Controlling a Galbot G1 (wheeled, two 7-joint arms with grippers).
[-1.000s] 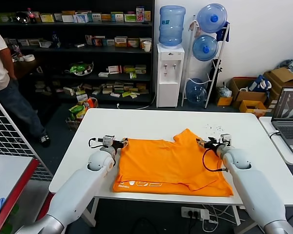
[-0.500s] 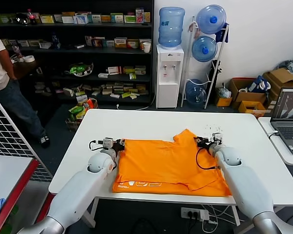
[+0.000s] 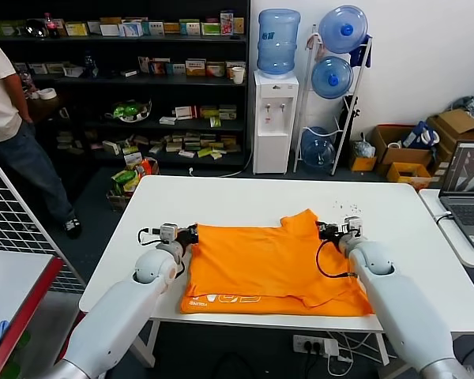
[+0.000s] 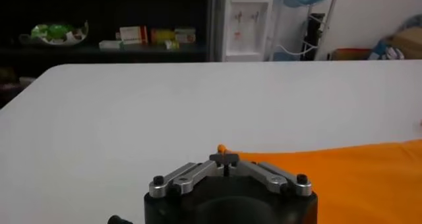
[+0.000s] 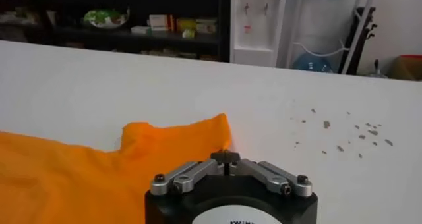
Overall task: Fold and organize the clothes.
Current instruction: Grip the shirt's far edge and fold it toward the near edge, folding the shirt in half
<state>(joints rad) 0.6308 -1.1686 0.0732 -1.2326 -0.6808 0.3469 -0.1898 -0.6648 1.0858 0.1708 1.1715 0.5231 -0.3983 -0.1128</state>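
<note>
The bright orange T-shirt [image 3: 261,264] lies partly folded on the white table [image 3: 245,197], its hem with white lettering at the near edge. My left gripper [image 3: 192,234] is at the shirt's far left corner, shut, with a tip of orange cloth between its fingertips in the left wrist view [image 4: 224,158]. My right gripper [image 3: 324,231] is at the far right, beside the raised sleeve, shut at the cloth's edge in the right wrist view [image 5: 226,157]. The shirt also shows in the left wrist view [image 4: 356,179] and the right wrist view [image 5: 79,172].
Small dark specks [image 3: 344,209] dot the table beyond my right gripper. A laptop [image 3: 468,189] sits on a side table at right. A wire rack [image 3: 16,229] and a standing person [image 3: 8,118] are at left. A water dispenser [image 3: 274,118] and shelves stand behind.
My right gripper has moved a little left, toward the shirt's sleeve. My left gripper has shifted slightly left with the corner. The shirt's right edge has drawn in a little.
</note>
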